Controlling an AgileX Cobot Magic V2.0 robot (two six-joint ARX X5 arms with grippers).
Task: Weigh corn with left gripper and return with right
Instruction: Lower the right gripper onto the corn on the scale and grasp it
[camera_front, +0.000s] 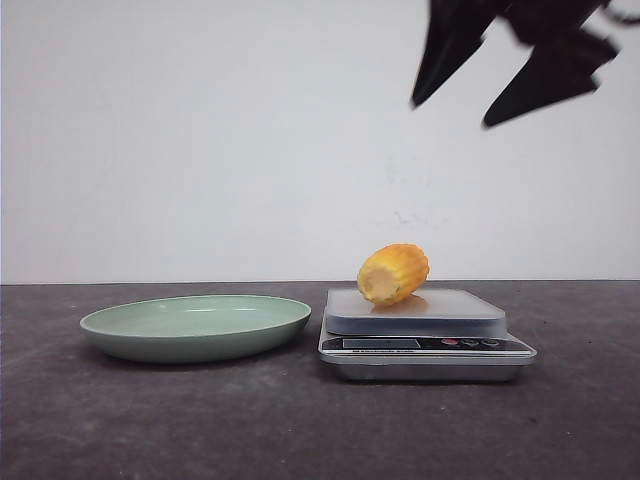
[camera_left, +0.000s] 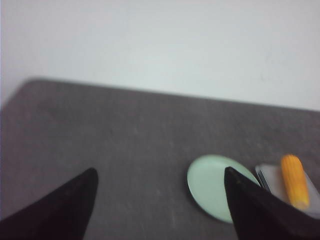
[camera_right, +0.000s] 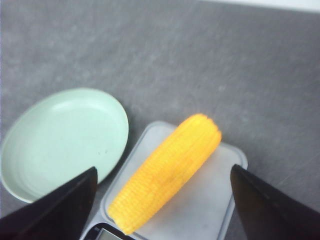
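The corn (camera_front: 393, 273), a yellow-orange cob piece with a paler cut end toward the camera, lies on the grey platform of the kitchen scale (camera_front: 460, 305). My right gripper (camera_front: 451, 114) hangs high above the scale, open and empty. In the right wrist view its fingers are spread wide (camera_right: 162, 169) with the corn (camera_right: 167, 170) lying diagonally on the scale (camera_right: 210, 210) far below. My left gripper (camera_left: 160, 169) is out of the front view. It is open and empty, high over the table, with the corn (camera_left: 294, 181) and the scale (camera_left: 270, 177) far off to one side.
A shallow pale green plate (camera_front: 195, 325) sits on the dark table just left of the scale. It also shows in the left wrist view (camera_left: 210, 190) and the right wrist view (camera_right: 60, 140). A white wall stands behind the table.
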